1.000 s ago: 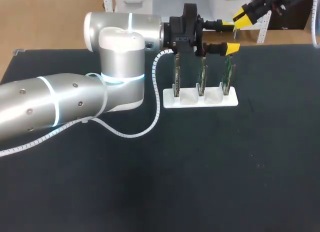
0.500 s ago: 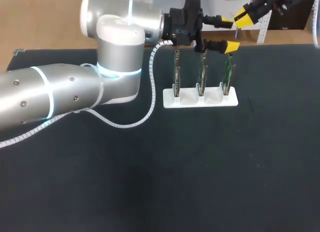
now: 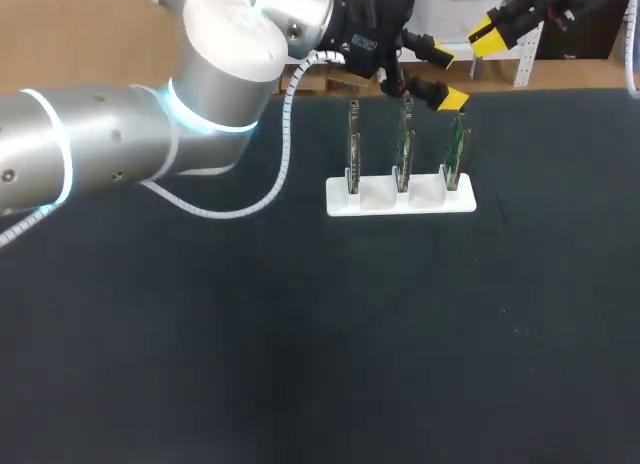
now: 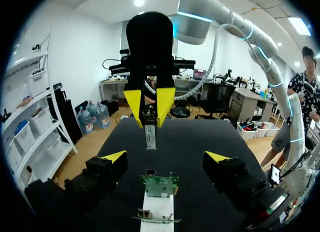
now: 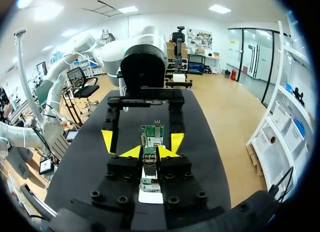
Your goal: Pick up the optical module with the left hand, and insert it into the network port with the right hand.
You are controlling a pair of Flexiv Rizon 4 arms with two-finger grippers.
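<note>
- Black matte table top [image 3: 300, 364] across the whole head view; white plastic rack [image 3: 400, 199] standing right of centre in the upper half.
- Three green circuit boards [image 3: 405, 144] upright in the rack, side by side in a row, each in its own slot.
- Thick silver left arm [image 3: 100, 154] entering from the left edge and crossing to the top centre, with a white coiled cable hanging below it.
- Left gripper [image 3: 446, 77] at top centre, above the rack; fingers spread wide, nothing grasped. Lower yellow tip just over the right-hand board.
- Left wrist view: own gripper [image 4: 165, 157] released, with a board [image 4: 160, 184] low between the two fingers, touching neither. Small grey network port [image 4: 150, 172] on that board's top edge.
- Right gripper [image 3: 488, 34] in the upper right corner of the head view, beyond the table's far edge.
- Small silver oblong optical module [image 4: 150, 137] clenched between the right gripper's [image 4: 150, 109] yellow tips, hanging below them, directly above the port and apart from it.
- Right wrist view: own gripper [image 5: 150, 152] closed on the module [image 5: 150, 159]; ahead of it a green board [image 5: 152, 134], flanked by the left gripper's two parted fingers.
</note>
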